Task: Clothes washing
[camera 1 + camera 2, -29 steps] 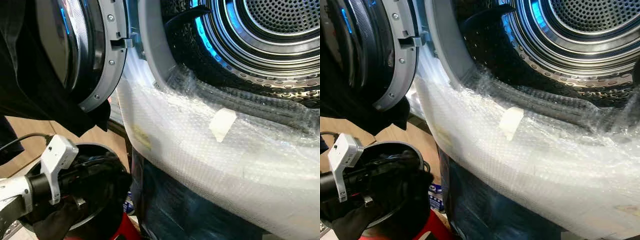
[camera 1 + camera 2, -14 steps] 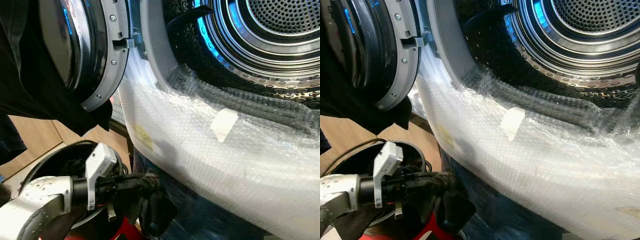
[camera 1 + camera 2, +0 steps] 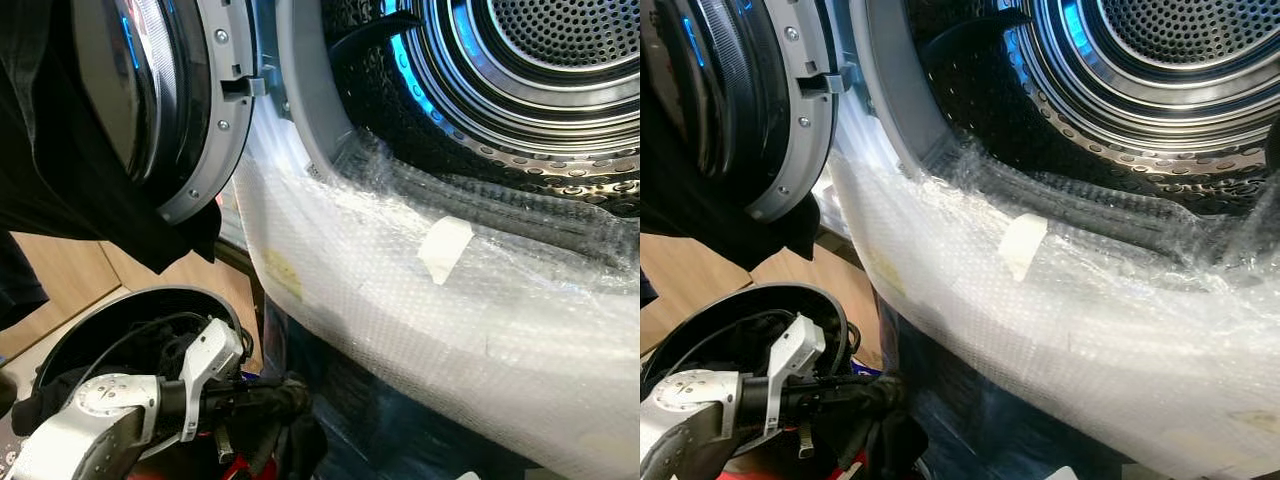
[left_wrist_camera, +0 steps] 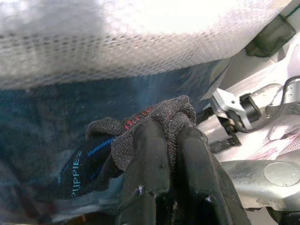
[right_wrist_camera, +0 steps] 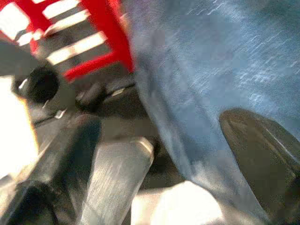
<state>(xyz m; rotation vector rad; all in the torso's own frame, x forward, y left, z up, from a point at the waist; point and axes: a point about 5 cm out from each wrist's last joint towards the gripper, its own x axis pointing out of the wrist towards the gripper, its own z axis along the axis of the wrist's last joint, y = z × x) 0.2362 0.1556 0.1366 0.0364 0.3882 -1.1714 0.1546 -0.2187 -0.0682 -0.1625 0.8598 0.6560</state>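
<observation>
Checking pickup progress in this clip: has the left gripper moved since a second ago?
Yes. The left gripper, shut on a dark sock, has swung out of the black basket rightward, toward the bubble-wrapped washer front.

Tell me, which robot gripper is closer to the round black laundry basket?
Left. The left gripper holds a dark sock beside the round black laundry basket; the right gripper hangs by the machine's blue front.
</observation>
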